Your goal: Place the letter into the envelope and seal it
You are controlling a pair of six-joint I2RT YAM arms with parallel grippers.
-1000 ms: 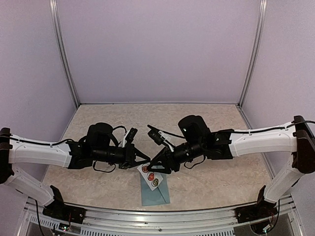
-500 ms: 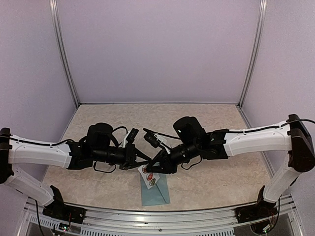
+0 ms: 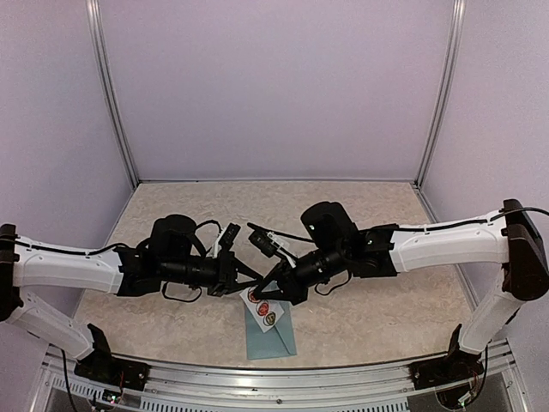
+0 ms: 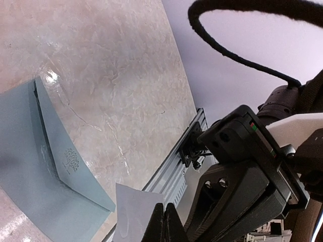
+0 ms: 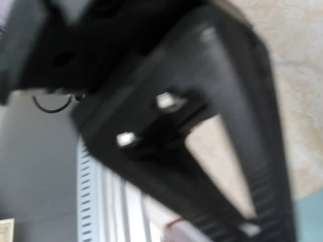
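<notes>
Envelope (image 3: 273,336) flat on surface (image 3: 377,283) at 6 o'clock, near edge; letter not in view. Thin, light, floppy paper, prob. slides easily: pin body, press flap. L end effector (image 3: 250,280) pinching sticker strip (image 3: 262,305); R end effector (image 3: 267,290) pressed together at strip's top, can't tell on what.

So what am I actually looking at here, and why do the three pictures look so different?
These are two robot arms, the left arm and the right arm, bolted at the near edge of a table. The wide picture comes from a fixed camera above and behind them. The other two come from cameras on the wrists, and the right one is blurred. On the table lies a teal envelope. The left pincer is shut and seems to pinch a white sticker strip at the envelope's far end. The right pincer is shut too, close beside it; whether it holds anything I cannot tell.
</notes>
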